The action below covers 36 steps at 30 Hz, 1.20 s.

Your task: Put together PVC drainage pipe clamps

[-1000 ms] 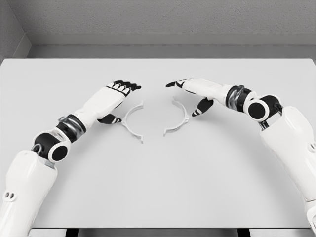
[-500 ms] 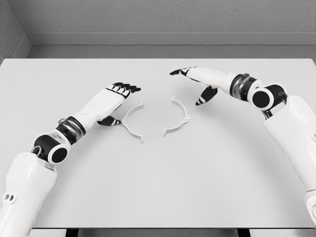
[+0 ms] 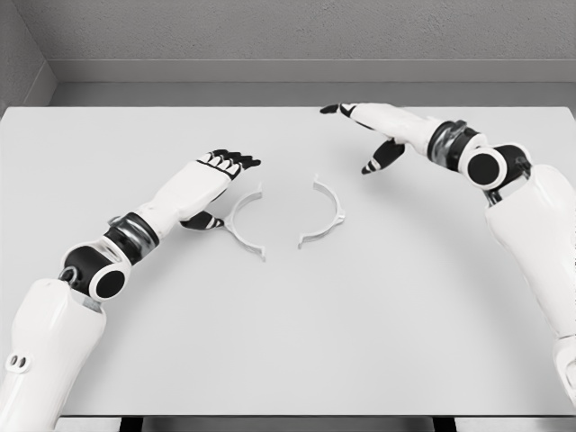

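Two white half-ring clamp pieces lie flat near the middle of the white table (image 3: 288,342). The left clamp half (image 3: 241,225) and the right clamp half (image 3: 327,213) face each other with a gap between them. My left hand (image 3: 220,175) hovers just left of the left half, fingers relaxed and holding nothing, its thumb close to the piece's outer curve. My right hand (image 3: 360,130) is raised farther back and to the right of the right half, apart from it, fingers spread and empty.
A grey wall (image 3: 288,36) runs behind the table's far edge. The table's front edge lies at the bottom of the view.
My right hand has lifted up and back to the right, away from the right clamp half. The left hand has barely shifted. The right clamp half stays in place; the left one has moved slightly to the right.
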### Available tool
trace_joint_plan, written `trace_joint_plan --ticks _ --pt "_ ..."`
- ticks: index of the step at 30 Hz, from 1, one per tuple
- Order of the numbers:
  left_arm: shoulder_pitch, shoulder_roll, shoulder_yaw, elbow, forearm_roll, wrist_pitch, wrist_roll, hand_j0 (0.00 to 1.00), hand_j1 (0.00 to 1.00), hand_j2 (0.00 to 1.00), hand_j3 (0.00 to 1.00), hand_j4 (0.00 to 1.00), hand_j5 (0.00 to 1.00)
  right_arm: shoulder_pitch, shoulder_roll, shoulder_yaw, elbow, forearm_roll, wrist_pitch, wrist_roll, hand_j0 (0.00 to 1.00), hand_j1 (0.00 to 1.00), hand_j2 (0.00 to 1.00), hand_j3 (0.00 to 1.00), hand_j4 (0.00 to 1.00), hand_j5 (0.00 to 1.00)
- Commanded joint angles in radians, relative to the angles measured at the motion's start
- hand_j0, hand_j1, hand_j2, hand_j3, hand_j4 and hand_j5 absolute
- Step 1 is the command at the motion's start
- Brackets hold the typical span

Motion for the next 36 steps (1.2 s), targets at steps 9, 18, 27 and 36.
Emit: trace_joint_plan --ticks 9,18,27,36 --pt "0.008 0.001 0.001 -0.006 0.005 0.001 0.001 1.0 1.0 1.0 1.0 1.0 1.0 -0.008 0.059 0.006 0.047 -0.002 0.003 -0.003 1.0 1.0 1.0 1.0 1.0 1.0" --pt "0.023 0.0 -0.001 -0.024 0.005 -0.001 0.001 1.0 1.0 1.0 1.0 1.0 1.0 -0.008 0.096 0.031 0.045 -0.003 0.006 -0.003 1.0 1.0 1.0 1.0 1.0 1.0" --pt "0.021 0.0 -0.015 -0.024 0.005 -0.001 0.001 1.0 1.0 1.0 1.0 1.0 1.0 -0.012 0.115 0.031 0.047 0.0 0.006 -0.003 1.0 1.0 1.0 1.0 1.0 1.0" --pt "0.023 0.035 0.036 -0.041 0.023 -0.007 0.001 1.0 1.0 1.0 1.0 1.0 1.0 -0.029 0.133 0.031 0.125 0.003 0.003 -0.004 1.0 1.0 1.0 1.0 1.0 1.0"
